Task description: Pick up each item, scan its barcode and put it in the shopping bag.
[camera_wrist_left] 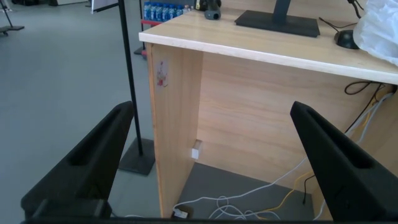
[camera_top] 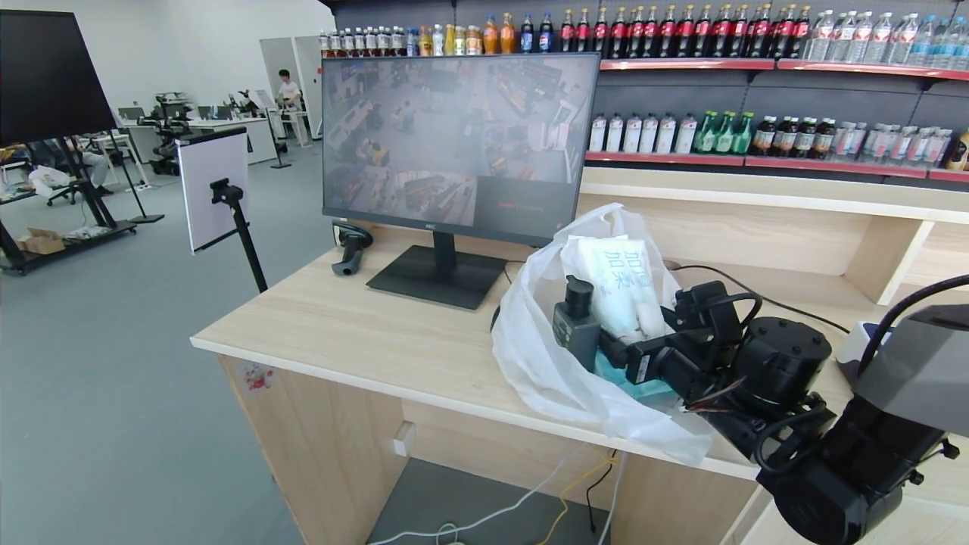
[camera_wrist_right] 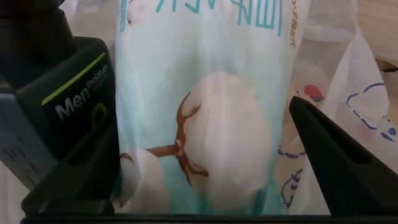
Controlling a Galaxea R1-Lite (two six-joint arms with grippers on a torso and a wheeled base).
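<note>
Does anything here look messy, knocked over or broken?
Nothing looks spilled or broken. The shopping bag slumps open on the counter, its plastic reaching the front edge; the white pack and dark bottle stand roughly upright inside it.

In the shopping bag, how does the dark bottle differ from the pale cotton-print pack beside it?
The dark bottle is grey-black and boxy with a round cap; the cotton-print pack is white and pale teal, in soft wrap. The bottle is narrower and lower; the pack rises higher. Both stand roughly upright, side by side, in the white shopping bag.
</note>
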